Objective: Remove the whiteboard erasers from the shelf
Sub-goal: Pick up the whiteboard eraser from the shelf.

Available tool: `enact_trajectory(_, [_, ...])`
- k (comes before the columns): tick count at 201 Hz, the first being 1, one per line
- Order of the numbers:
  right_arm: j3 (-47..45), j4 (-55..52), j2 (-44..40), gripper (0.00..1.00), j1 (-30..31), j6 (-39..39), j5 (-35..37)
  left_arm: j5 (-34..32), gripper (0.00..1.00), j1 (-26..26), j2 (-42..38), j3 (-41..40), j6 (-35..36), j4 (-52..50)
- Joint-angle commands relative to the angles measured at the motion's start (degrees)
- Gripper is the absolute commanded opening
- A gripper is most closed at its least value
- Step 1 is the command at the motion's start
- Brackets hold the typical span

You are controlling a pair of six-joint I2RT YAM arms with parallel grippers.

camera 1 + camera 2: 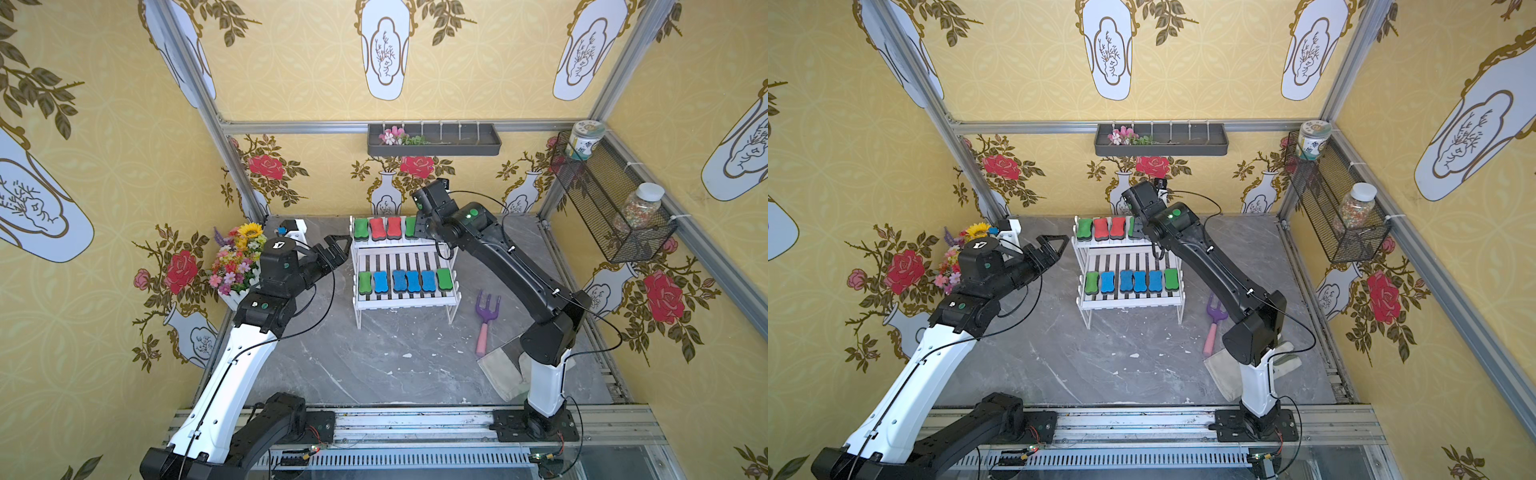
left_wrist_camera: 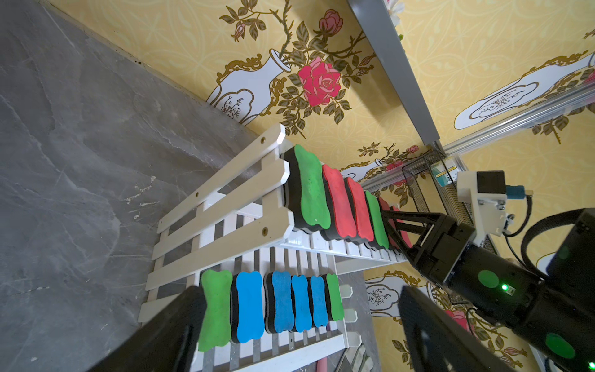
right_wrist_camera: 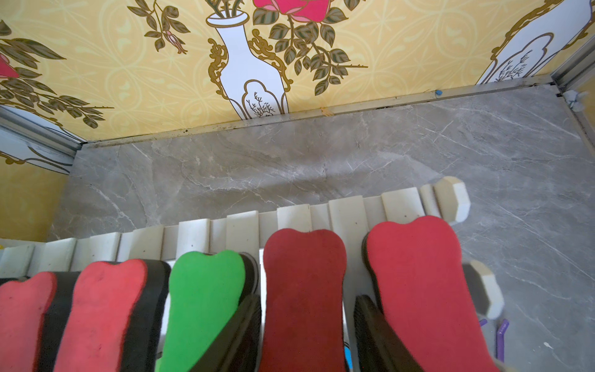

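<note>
We see the right end effector (image 3: 307, 309) down over the upper tier of the white slatted shelf (image 1: 403, 302). Its jaws stand parted astride a dark red whiteboard eraser (image 3: 302, 277), second in from the tier's right end. One finger (image 3: 244, 335) crowds the neighbouring green eraser (image 3: 206, 290), and the other (image 3: 376, 338) sits in the gap before the outermost red eraser (image 3: 415, 283). We cannot tell whether the pads touch the foam. In both top views the right arm covers that end of the tier, leaving the far-left green eraser (image 1: 360, 229) and two red erasers (image 1: 377, 228) in plain sight. On the lower tier four blue erasers (image 1: 399, 280) stand in a row between a green end eraser (image 1: 365, 282) on the left and another on the right. The left end effector (image 1: 337, 251) hangs spread wide and empty just beside the shelf's left edge, above the grey marble worktop (image 1: 374, 365). A purple garden fork (image 1: 485, 320) with a pink handle lies near the shelf's right legs. Beside it a pale work glove (image 1: 1221, 374) lies partly under the right arm. A bouquet of artificial flowers (image 1: 239, 257) stands at the left wall, a dark wall tray (image 1: 457, 145) hangs at the back, and a black wire-mesh basket (image 1: 602, 216) holds two jars on the right.
</note>
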Motion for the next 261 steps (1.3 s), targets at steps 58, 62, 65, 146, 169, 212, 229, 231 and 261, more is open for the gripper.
enact_trajectory(58, [0.06, 0.15, -0.18, 0.42, 0.08, 0.73, 1.19, -0.47, 1.00, 0.10, -0.50, -0.17, 0.84, -0.60])
enact_trajectory(62, [0.05, 0.28, -0.32, 0.41, 0.16, 0.73, 1.19, -0.47, 1.00, 0.11, -0.50, -0.16, 0.84, -0.61])
enact_trajectory(65, [0.06, 0.34, -0.43, 0.41, 0.13, 0.71, 1.18, -0.51, 1.00, 0.09, -0.54, -0.11, 0.80, -0.64])
enact_trajectory(146, [-3.60, 3.41, -9.28, 0.38, 6.46, -0.27, 2.64, -2.87, 0.99, 0.09, -1.72, -0.36, 0.92, -1.76])
enact_trajectory(169, [-12.68, 6.57, -15.36, 0.38, 11.60, 1.94, 3.02, -4.53, 1.00, 0.10, -2.83, -1.13, 0.87, -2.01])
enact_trajectory(212, [-30.99, 9.79, -24.93, 0.38, 27.14, 11.87, 8.07, -6.96, 1.00, 0.44, -5.55, -1.75, 0.66, -3.26])
enact_trajectory(229, [-37.83, 11.94, -26.05, 0.38, 32.96, 16.95, 8.75, -8.62, 1.00, 0.58, -6.84, -1.00, 1.09, -4.51])
enact_trajectory(231, [-38.47, 12.39, -26.06, 0.38, 33.51, 17.46, 8.87, -8.83, 1.00, 0.61, -7.01, -0.83, 1.21, -4.80])
enact_trajectory(261, [-46.24, 20.72, -18.77, 0.39, 38.80, 22.68, 5.20, -10.09, 1.00, 0.63, -9.80, 0.26, 1.83, -7.55])
